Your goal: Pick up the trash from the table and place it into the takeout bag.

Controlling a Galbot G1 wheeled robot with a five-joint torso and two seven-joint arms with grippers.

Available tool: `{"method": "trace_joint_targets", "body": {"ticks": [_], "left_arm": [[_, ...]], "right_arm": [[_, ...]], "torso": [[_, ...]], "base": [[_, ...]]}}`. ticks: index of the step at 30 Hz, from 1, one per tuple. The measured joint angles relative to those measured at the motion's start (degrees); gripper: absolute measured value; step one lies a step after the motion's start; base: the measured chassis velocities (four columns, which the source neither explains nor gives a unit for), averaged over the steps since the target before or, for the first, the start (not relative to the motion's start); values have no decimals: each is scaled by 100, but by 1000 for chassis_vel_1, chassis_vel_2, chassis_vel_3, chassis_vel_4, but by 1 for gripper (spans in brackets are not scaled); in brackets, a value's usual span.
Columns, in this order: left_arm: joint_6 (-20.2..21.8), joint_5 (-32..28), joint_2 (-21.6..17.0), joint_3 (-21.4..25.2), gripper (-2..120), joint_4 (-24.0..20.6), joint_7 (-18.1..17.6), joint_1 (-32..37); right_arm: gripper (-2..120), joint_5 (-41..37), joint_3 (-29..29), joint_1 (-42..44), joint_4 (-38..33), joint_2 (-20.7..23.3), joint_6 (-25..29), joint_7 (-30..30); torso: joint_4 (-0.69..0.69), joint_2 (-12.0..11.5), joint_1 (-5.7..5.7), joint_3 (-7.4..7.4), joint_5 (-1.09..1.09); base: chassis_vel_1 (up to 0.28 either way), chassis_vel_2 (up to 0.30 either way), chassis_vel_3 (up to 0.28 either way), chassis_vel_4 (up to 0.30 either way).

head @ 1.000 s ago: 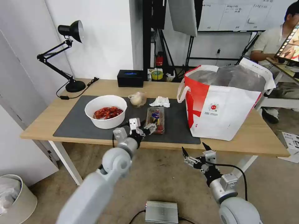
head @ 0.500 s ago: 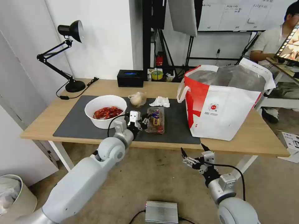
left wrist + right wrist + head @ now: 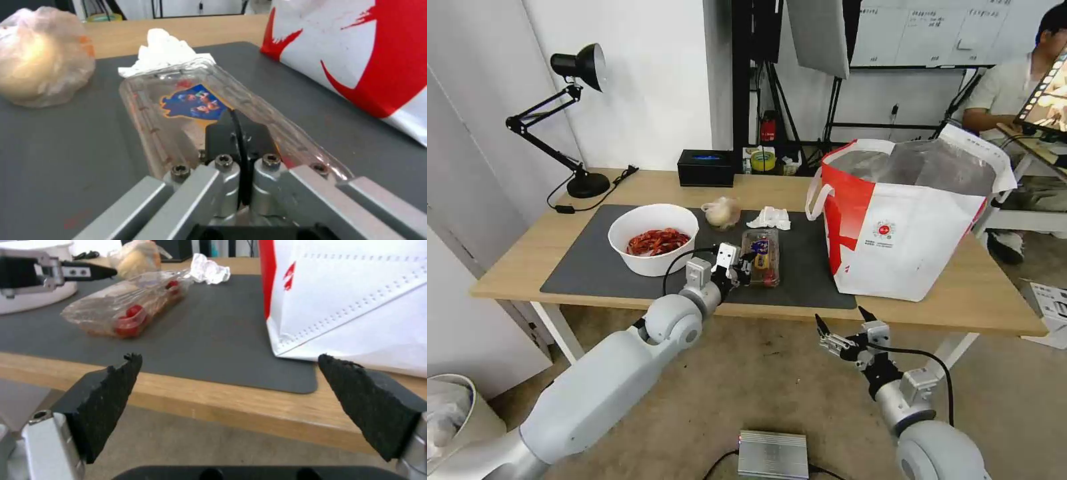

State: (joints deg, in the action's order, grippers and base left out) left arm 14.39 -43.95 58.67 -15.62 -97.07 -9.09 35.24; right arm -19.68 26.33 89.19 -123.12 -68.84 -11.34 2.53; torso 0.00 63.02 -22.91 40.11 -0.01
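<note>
1. The left gripper (image 3: 746, 265) has shifted only slightly over the mat during the last second and is now placed at the near end of the clear plastic tray (image 3: 760, 257). In the left wrist view one black finger (image 3: 238, 136) is seen lying over the tray's near end; the jaws are closed, but whether they hold it cannot be told.
2. The tray has not been lifted; it lies flat on the dark grey mat (image 3: 594, 267), at the spot it occupied a second ago. A grasp is judged to be under way, so the task is thought to be at an early stage.
3. The right gripper (image 3: 844, 327) is held below and in front of the table edge, its jaws spread wide and empty, little changed.
4. The other trash is untouched on the mat: a white bowl of red shells (image 3: 654, 239) to the left of the tray, and behind the tray a small clear bag with a beige lump (image 3: 722, 213) and a crumpled white tissue (image 3: 770, 218).
5. The takeout bag (image 3: 907, 220) stands open on the right of the wooden table (image 3: 994, 300), near the tray.
6. A black desk lamp (image 3: 577, 120) stands at the far left corner. The floor below is bare and beige.
</note>
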Motion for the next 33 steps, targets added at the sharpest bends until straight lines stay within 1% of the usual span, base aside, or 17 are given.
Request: {"method": "trace_joint_targets", "body": {"ticks": [9, 23, 26, 27, 30, 31, 33], "left_arm": [[-49, 7, -156, -186, 0, 48, 99, -143], [-1, 46, -194, -443, 0, 127, 85, -253], [0, 46, -194, -511, 0, 147, 82, -284], [0, 46, -194, -511, 0, 147, 82, -284], [0, 27, -182, -652, 0, 209, 67, -377], [0, 27, -182, -652, 0, 209, 67, -377], [-4, 16, -108, -791, 0, 283, 63, -501]], "right_arm": [[100, -209, 29, -41, -9, 30, -47, 20], [100, -736, 100, -140, -35, 80, -175, 85], [100, -1074, 116, -213, -59, 92, -254, 138], [100, -1074, 116, -213, -59, 92, -254, 138], [100, -1669, 186, -293, -137, 95, -340, 239], [100, -1669, 186, -293, -137, 95, -340, 239], [100, -2176, 275, -327, -238, 82, -358, 353]], "torso": [[0, 0, 0, 0, 1], [0, 0, 0, 0, 1], [0, 0, 0, 0, 1], [0, 0, 0, 0, 1], [1, 1, 0, -1, 1], [1, 1, 0, -1, 1], [0, 1, 0, -1, 1]], "base": [[0, 0, 0, 0], [0, 0, 0, 0], [0, 0, 0, 0], [0, 0, 0, 0], [0, 0, 0, 0], [0, 0, 0, 0], [0, 0, 0, 0]]}}
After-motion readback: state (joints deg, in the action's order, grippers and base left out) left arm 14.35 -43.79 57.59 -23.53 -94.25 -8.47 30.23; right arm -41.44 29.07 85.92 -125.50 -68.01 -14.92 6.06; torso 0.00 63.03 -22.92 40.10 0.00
